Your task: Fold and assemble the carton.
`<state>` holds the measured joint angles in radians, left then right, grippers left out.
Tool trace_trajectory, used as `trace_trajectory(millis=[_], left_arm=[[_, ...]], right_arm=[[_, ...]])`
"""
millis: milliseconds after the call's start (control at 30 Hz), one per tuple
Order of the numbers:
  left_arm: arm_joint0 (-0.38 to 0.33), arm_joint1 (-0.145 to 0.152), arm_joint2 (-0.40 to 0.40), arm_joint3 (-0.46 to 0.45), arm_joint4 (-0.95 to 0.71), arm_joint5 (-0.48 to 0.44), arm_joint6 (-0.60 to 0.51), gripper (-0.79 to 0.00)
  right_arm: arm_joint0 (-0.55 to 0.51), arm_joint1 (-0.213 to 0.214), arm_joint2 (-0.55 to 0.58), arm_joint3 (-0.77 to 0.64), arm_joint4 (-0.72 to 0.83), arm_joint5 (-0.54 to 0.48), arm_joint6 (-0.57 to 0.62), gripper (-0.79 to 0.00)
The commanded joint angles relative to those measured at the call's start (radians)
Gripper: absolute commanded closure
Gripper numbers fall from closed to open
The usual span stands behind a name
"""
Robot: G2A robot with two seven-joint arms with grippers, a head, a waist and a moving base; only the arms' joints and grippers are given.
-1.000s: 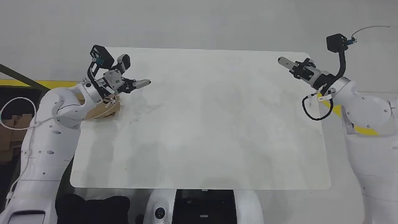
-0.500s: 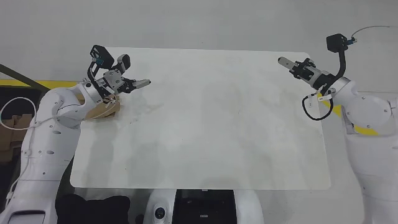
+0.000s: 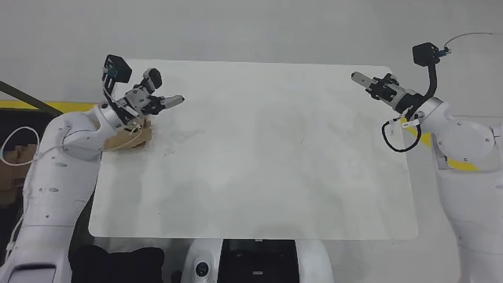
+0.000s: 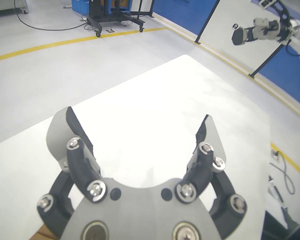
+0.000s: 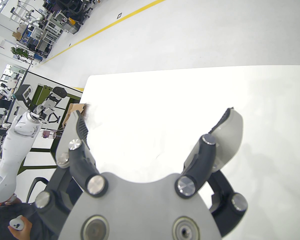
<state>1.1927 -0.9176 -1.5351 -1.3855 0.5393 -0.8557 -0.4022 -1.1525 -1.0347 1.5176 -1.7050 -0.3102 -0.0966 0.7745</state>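
Note:
A flattened brown carton (image 3: 124, 139) lies at the table's left edge, mostly hidden under the left arm; the right wrist view shows the carton (image 5: 74, 108) at the far side of the table. My left gripper (image 3: 176, 101) hovers just past it over the table, and in its own view the left gripper (image 4: 138, 126) is open with nothing between the fingers. My right gripper (image 3: 358, 77) hangs above the table's far right corner. Its wrist view shows the right gripper (image 5: 153, 118) open and holding nothing.
The white table (image 3: 259, 173) is bare across its middle and front. Grey floor with a yellow line (image 3: 20, 104) surrounds it. The other arm's gripper (image 4: 238, 37) appears far off in the left wrist view.
The left arm has shifted slightly toward the table's far left, its wrist turning a little. The right arm and the carton have stayed put.

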Motion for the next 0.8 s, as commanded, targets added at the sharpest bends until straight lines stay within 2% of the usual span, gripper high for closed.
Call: trace_trajectory(millis=[0, 67, 200, 400, 567, 667, 767], left_arm=[[-0.01, 0.007, -0.016, 0.006, -0.061, 0.004, -0.064, -0.785], [-0.005, 0.012, -0.03, 0.011, -0.095, 0.019, -0.095, -0.785], [0.002, 0.021, -0.039, 0.044, -0.27, 0.02, -0.198, -0.785], [-0.004, 0.039, -0.05, 0.101, -0.623, 0.053, -0.429, -0.785], [-0.023, 0.054, -0.069, 0.176, -0.851, 0.096, -0.604, -0.785], [-0.036, 0.06, -0.083, 0.229, -0.936, 0.119, -0.665, -0.785], [-0.045, 0.063, -0.096, 0.281, -0.956, 0.128, -0.668, -0.785]], right_arm=[[0.0, 0.0, 0.0, 0.0, 0.0, 0.0, 0.0, -0.785], [0.0, 0.0, 0.0, 0.0, 0.0, 0.0, 0.0, -0.785], [0.0, 0.0, 0.0, 0.0, 0.0, 0.0, 0.0, -0.785], [0.0, 0.0, 0.0, 0.0, 0.0, 0.0, 0.0, -0.785], [0.0, 0.0, 0.0, 0.0, 0.0, 0.0, 0.0, -0.785], [0.0, 0.0, 0.0, 0.0, 0.0, 0.0, 0.0, -0.785], [0.0, 0.0, 0.0, 0.0, 0.0, 0.0, 0.0, -0.785]])
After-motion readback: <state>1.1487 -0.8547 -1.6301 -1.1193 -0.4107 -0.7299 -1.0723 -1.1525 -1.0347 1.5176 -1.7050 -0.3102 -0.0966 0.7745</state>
